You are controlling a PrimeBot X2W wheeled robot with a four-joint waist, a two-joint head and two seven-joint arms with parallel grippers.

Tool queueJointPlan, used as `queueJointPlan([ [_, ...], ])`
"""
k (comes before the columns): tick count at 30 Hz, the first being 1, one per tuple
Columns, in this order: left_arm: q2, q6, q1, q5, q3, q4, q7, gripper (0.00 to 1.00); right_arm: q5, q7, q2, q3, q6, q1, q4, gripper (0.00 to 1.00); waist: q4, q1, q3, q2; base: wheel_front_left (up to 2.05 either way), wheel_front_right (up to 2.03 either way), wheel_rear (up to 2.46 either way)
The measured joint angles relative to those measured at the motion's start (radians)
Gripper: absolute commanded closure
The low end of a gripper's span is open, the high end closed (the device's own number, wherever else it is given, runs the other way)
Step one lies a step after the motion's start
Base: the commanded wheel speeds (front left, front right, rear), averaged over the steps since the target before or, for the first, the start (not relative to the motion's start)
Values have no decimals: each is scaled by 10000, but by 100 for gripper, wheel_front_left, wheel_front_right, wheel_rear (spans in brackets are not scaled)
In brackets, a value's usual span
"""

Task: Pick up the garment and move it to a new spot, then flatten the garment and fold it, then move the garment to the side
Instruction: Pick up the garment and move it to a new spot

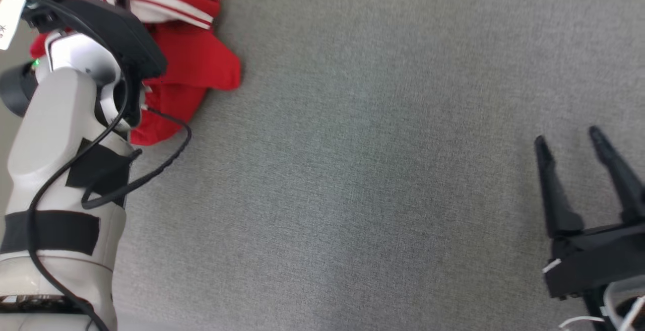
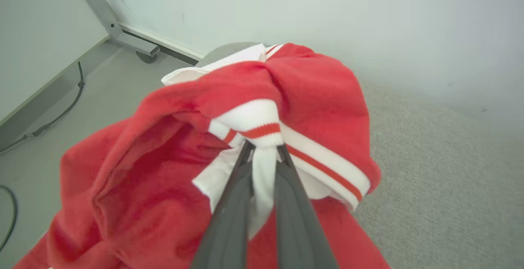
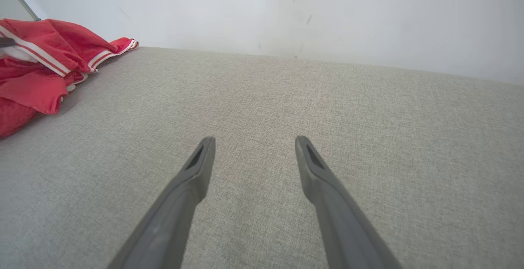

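The garment [image 1: 194, 64] is red with white, red-striped trim, bunched at the far left corner of the grey table [image 1: 363, 170]. My left arm reaches over it and covers part of it in the head view. In the left wrist view my left gripper [image 2: 265, 148] is shut on a white fold of the garment [image 2: 319, 97], which bulges around the fingertips. My right gripper [image 1: 567, 142] is open at the lower right, above bare table, with nothing between its fingers [image 3: 200, 160]. In the right wrist view the garment [image 3: 37, 68] lies at the far left.
A pale wall [image 3: 286, 11] runs along the table's far edge. Past the table's left end the left wrist view shows floor, a metal frame leg with a caster [image 2: 145, 54] and a dark cable [image 2: 61, 109]. A black cable [image 1: 151, 170] loops off my left forearm.
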Motion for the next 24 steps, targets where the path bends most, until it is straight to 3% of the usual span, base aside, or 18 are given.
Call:
queueJointPlan([
  [7, -81, -36, -62, -13, -25, -265, -600, 100, 245, -403, 675, 211, -2, -190, 719, 0, 12, -1, -851, 0, 0, 0, 0],
  [12, -81, -293, -271, 132, -305, -456, -863, 100, 307, -752, 1049, 332, -2, -192, 1331, 0, -100, -1, -1531, -1, 0, 0, 0],
  [24, -596, -1407, -164, 328, -1315, -709, -991, 100, 571, -1417, 1626, 888, -2, -281, 2612, 0, -1021, -2, -3083, -1, 0, 0, 0],
])
